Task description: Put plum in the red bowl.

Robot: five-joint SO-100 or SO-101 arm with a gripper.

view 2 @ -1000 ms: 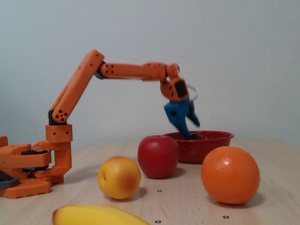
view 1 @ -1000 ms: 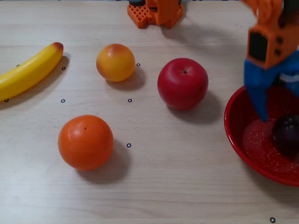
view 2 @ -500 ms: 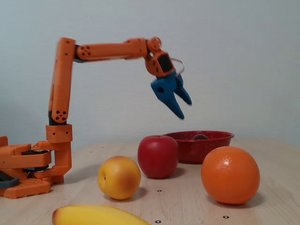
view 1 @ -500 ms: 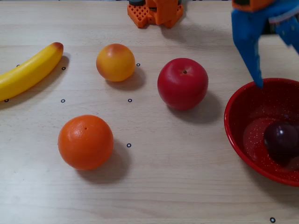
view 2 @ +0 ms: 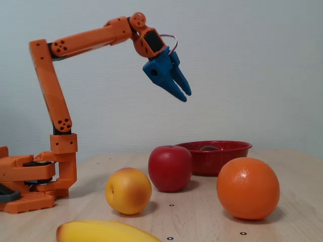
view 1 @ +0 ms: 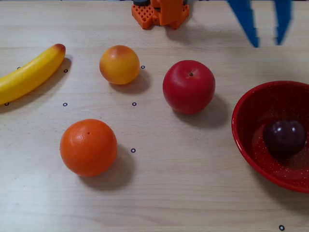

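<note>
The dark purple plum lies inside the red bowl at the right edge of the overhead view. From the side, only the plum's top peeks over the bowl's rim. My blue gripper hangs at the top of the overhead view, behind the bowl and apart from it. In the fixed view the gripper is high in the air, above and left of the bowl. It is nearly closed, with nothing between its fingers.
A red apple stands just left of the bowl. An orange, a yellow-orange round fruit and a banana lie further left. The arm's orange base is at the table's far edge.
The gripper has lifted out of the bowl and pulled back and up, away from it. The plum stays in the bowl, having rolled a little.
</note>
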